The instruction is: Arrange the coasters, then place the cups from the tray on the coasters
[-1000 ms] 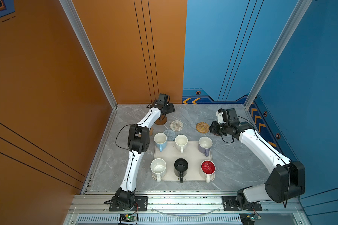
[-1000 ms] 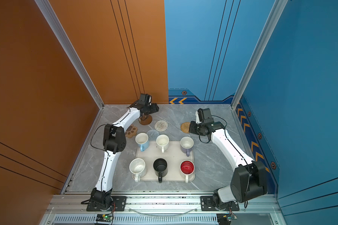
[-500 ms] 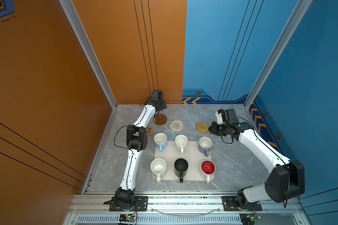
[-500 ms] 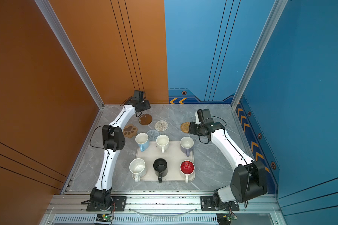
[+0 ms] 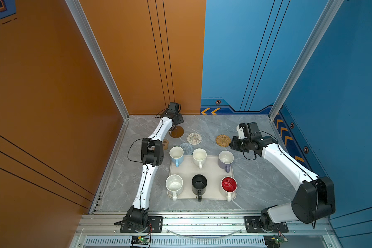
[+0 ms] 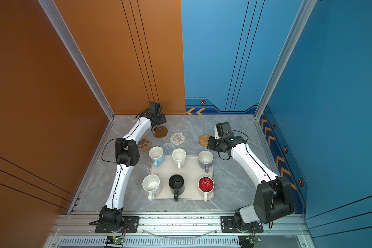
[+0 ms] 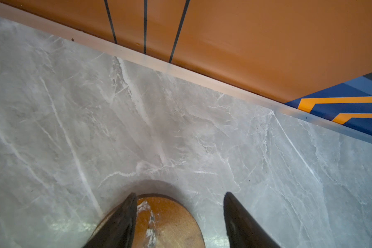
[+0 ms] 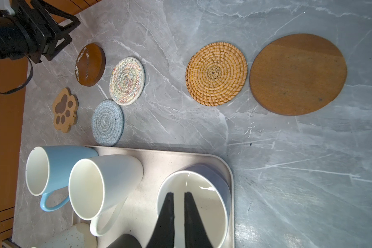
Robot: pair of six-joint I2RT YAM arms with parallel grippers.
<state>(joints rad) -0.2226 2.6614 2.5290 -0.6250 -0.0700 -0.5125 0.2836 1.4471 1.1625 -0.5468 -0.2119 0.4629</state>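
1. Paw-shaped coaster (image 6: 144, 144): tan, lying flat on the table beside the left arm's elbow, near the light blue mug (image 6: 156, 155).
2. Left gripper (image 7: 180, 193): jaws wide and empty, at the far left corner near the orange wall, one finger over the disc below it and one on bare table.
3. Dark wooden disc (image 7: 165, 221): flat on the table below the left gripper, with a white-scuffed face. Whether the near finger touches it cannot be told from the wrist view.
4. Grey-blue woven round (image 8: 107, 122): right against the tray's far rim.
5. White woven round (image 8: 127, 80): just beside the grey-blue one and the dark disc.
6. Tray (image 5: 211, 169): cream, centre of the table, all six cups on it, none yet on a coaster.
   - Far row: light blue, cream-white mug (image 5: 199, 155), lavender mug (image 5: 226, 157).
   - Near row: speckled mug (image 5: 174, 184), black mug (image 5: 199, 183), red-lined mug (image 5: 229, 185).
7. Rattan round (image 8: 216, 73): golden, well apart from the left cluster.
8. Plain brown disc (image 8: 297, 74): just beside the rattan, hidden under the right arm in both top views.
9. Right gripper (image 8: 179, 194): jaws nearly together and empty, above the lavender mug's mouth.
10. Handling note:
   - Stage is judged to be arranging the coasters.
   - Take the dark disc low at its rim, since it is thin and sits flat.
   - Set it clear of the wall.
   - Spread the crowded left group so each mat has room for a mug and its handle.
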